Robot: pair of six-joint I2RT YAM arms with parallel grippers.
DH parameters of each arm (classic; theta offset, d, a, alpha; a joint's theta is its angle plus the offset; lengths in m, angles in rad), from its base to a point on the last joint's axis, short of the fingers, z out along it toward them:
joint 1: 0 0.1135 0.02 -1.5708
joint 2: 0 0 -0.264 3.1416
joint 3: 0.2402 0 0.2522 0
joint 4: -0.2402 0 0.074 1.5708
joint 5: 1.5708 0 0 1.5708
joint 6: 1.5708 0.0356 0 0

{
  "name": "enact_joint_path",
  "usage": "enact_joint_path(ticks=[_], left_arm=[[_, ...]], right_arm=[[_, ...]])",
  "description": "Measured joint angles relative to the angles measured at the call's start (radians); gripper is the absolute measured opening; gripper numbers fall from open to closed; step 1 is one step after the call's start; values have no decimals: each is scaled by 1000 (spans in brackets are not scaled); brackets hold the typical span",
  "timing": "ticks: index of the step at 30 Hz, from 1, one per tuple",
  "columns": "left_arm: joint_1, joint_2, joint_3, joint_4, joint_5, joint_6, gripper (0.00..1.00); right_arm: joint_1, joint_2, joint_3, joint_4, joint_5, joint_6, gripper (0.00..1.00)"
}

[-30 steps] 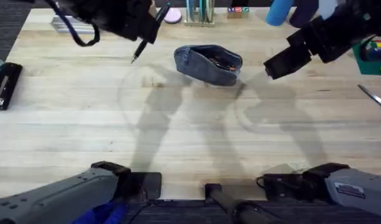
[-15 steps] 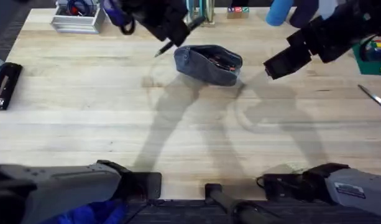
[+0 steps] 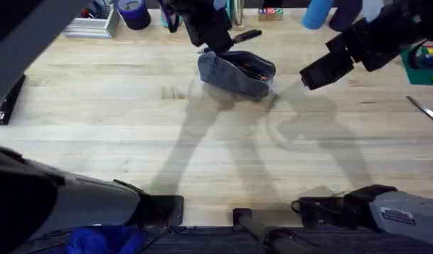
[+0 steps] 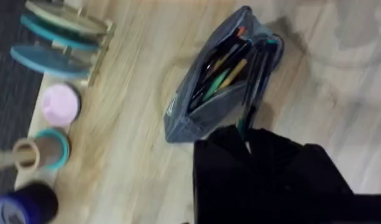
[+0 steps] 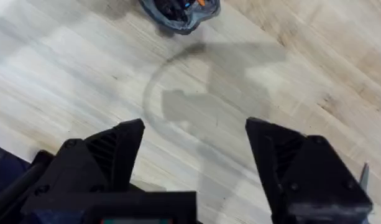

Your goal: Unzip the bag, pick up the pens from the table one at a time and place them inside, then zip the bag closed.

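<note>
Grey-blue denim bag (image 3: pixel 236 72) lies unzipped near the far middle of the pale wooden table (image 3: pixel 202 141), its mouth gaping with pens (image 4: pixel 224 71) and pencils showing inside. The left gripper (image 3: pixel 215 37) hangs over the bag's left end, pinching a dark pen (image 3: pixel 242 35) that sticks out sideways above the bag; in the left wrist view a teal-tipped pen (image 4: pixel 247 102) runs from the fingers across above the bag. The right gripper (image 5: pixel 193 146) hovers to the right of the bag, apart from it, fingers spread wide with nothing between them. Scissors (image 3: pixel 424 111) lie at the right edge
</note>
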Motion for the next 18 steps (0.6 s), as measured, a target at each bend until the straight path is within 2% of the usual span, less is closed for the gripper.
enact_joint_path(ticks=[3, 10, 18], left_arm=[[0, 23, 0, 12, 29, 62, 40], [0, 41, 0, 68, 111, 143, 41], [0, 58, 1, 117, 174, 179, 41]], right_arm=[[0, 0, 0, 0, 0, 0, 997], [0, 0, 0, 0, 0, 0, 996], [0, 0, 0, 0, 0, 0, 996]])
